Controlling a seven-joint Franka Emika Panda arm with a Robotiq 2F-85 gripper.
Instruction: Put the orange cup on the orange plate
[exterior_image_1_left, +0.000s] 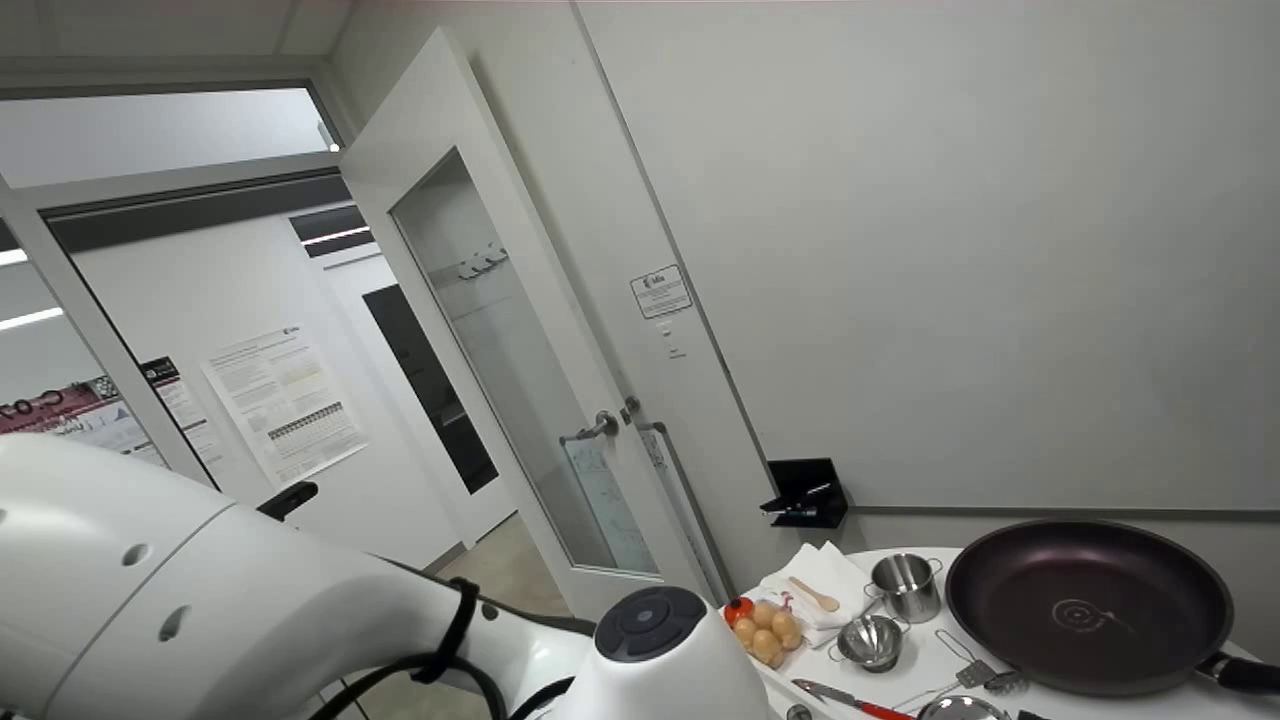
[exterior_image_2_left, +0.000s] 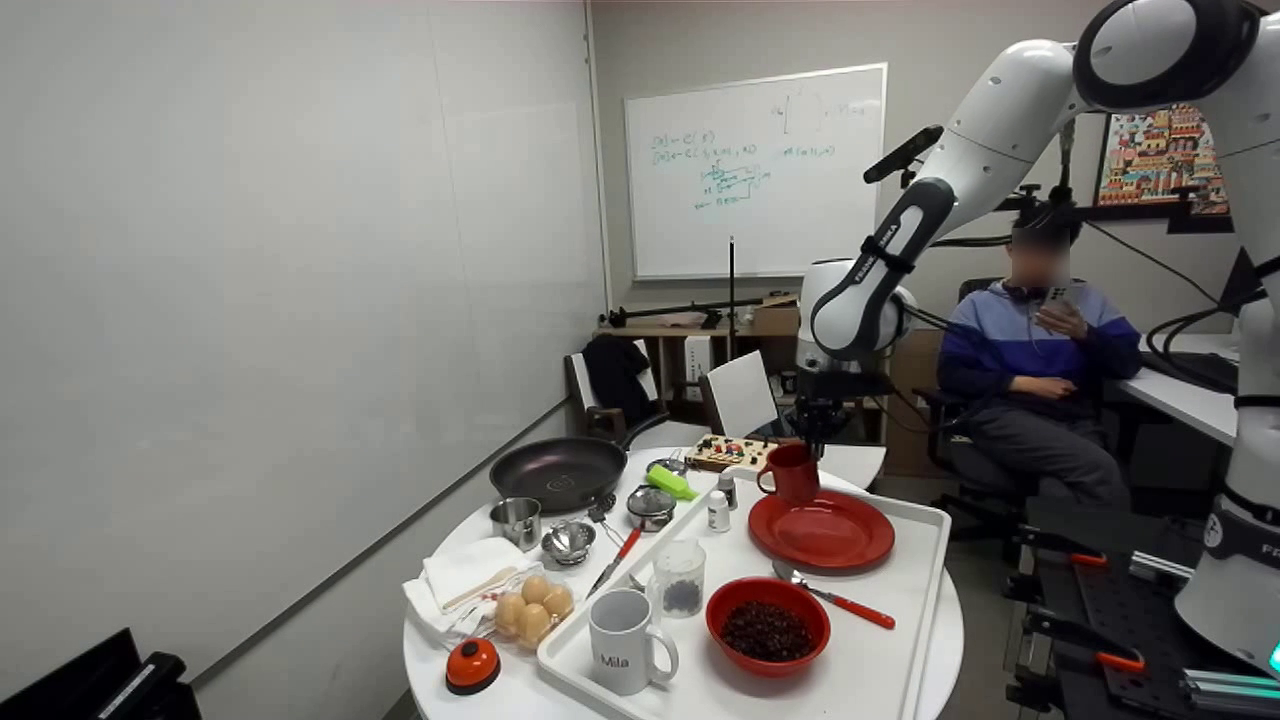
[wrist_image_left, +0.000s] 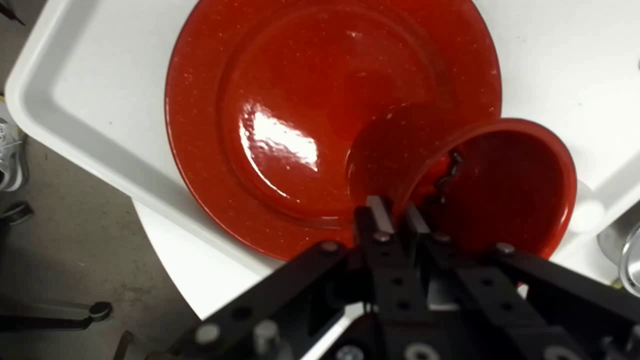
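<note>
The orange cup, a red-orange mug, is upright over the far-left rim of the orange plate, its handle facing left. I cannot tell whether its base touches the plate. In the wrist view the cup overlaps the right rim of the plate, and its reflection shows on the glossy surface. My gripper is at the cup's rim. In the wrist view its fingers are closed on the cup wall, one inside and one outside. The cup's lower part is hidden there.
The plate lies on a white tray with a raised edge. The tray also holds a red bowl, a spoon, a grey mug and small white bottles. A frying pan stands left of the tray.
</note>
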